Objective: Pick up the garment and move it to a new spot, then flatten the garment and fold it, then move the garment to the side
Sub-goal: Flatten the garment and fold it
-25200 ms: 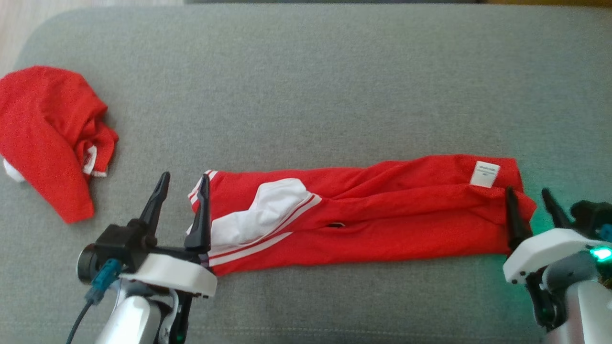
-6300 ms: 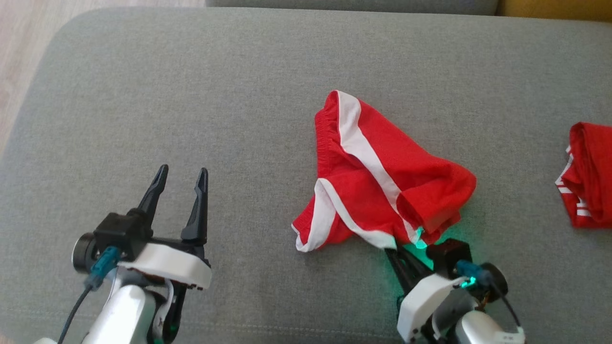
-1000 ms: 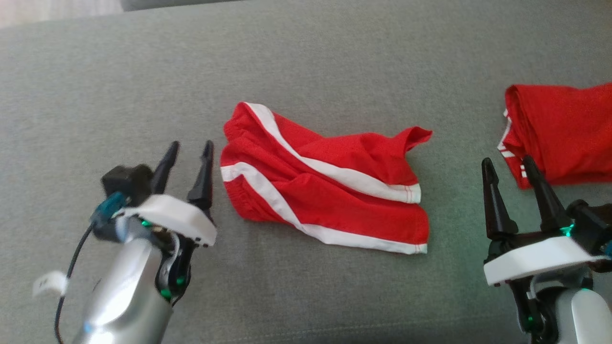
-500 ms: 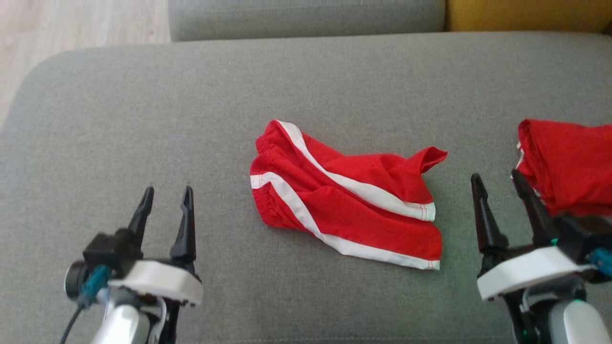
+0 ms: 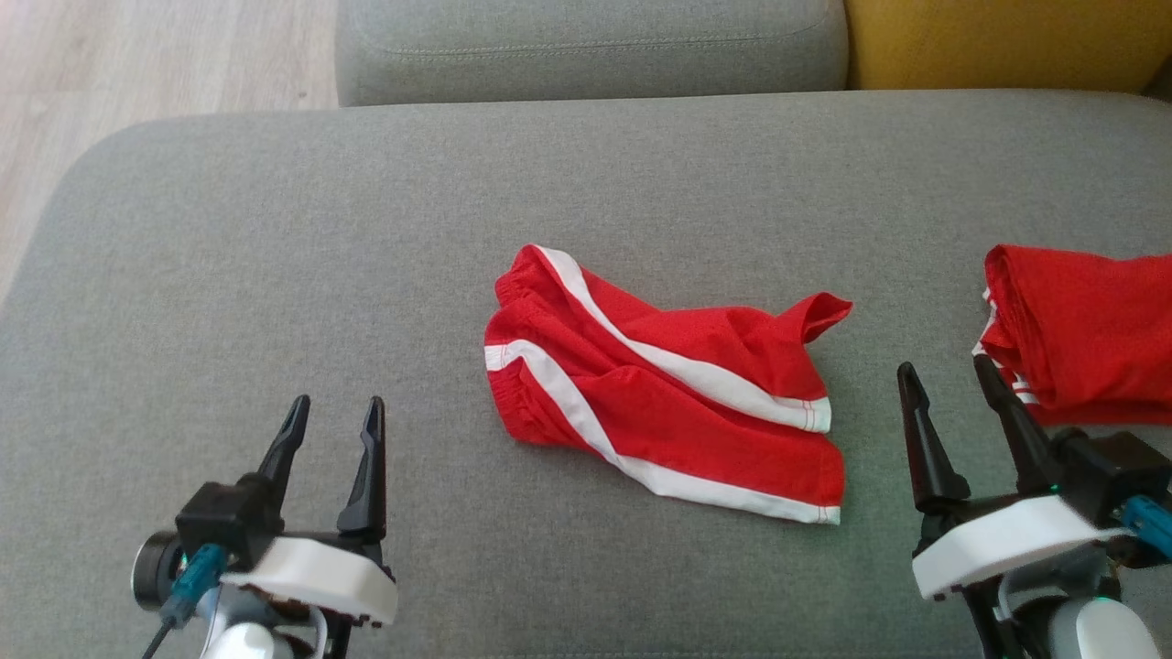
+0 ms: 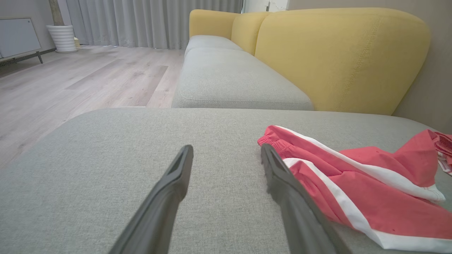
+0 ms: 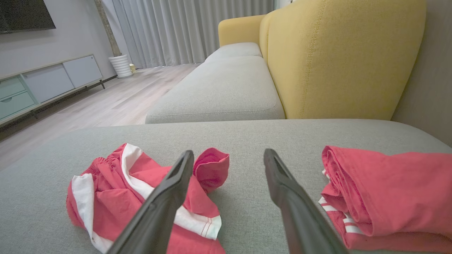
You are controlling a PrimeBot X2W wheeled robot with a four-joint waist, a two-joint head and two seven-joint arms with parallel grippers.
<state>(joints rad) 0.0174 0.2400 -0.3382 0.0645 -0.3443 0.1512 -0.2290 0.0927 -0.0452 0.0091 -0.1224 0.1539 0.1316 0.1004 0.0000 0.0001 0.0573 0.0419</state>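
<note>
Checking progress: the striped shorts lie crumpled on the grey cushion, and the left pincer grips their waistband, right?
No. The left pincer is open and apart from the shorts, as the head view shows. They do lie crumpled on the cushion.

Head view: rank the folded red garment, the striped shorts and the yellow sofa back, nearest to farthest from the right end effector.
1. Folded red garment: just right of the right end effector.
2. Striped shorts: to its left, mid-cushion.
3. Yellow sofa back: far behind, at the top.
</note>
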